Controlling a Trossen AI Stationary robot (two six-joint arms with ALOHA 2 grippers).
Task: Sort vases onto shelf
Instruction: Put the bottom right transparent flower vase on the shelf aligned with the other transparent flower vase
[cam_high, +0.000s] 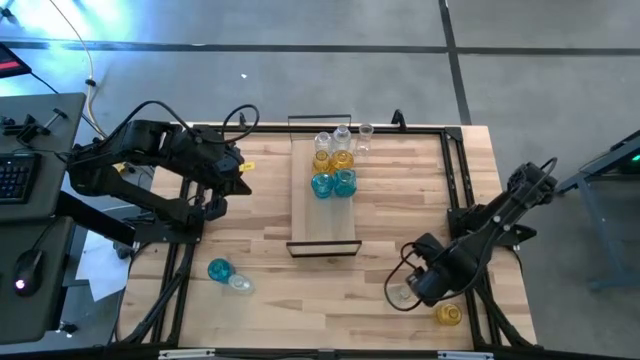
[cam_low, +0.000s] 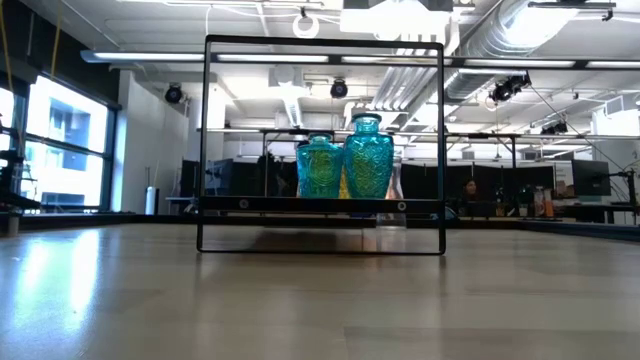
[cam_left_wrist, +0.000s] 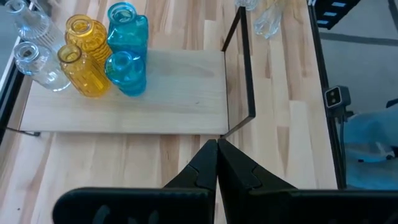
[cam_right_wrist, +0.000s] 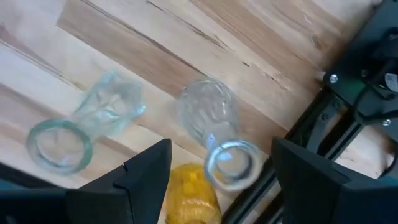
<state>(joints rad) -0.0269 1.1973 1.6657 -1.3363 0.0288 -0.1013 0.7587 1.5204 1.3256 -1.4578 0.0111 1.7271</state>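
High view: vases (cam_high: 333, 165) clear, amber, teal.

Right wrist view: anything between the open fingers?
Yes. The right gripper is open, with a clear vase standing upright between the fingers, mouth toward the camera, and an amber vase beside it. A second clear vase is outside the fingers.

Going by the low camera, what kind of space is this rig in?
Most likely an open-plan lab or industrial office. Behind the shelf with its teal vases there are exposed silver ducts under the ceiling, rows of desks with monitors, and a large window at one side.
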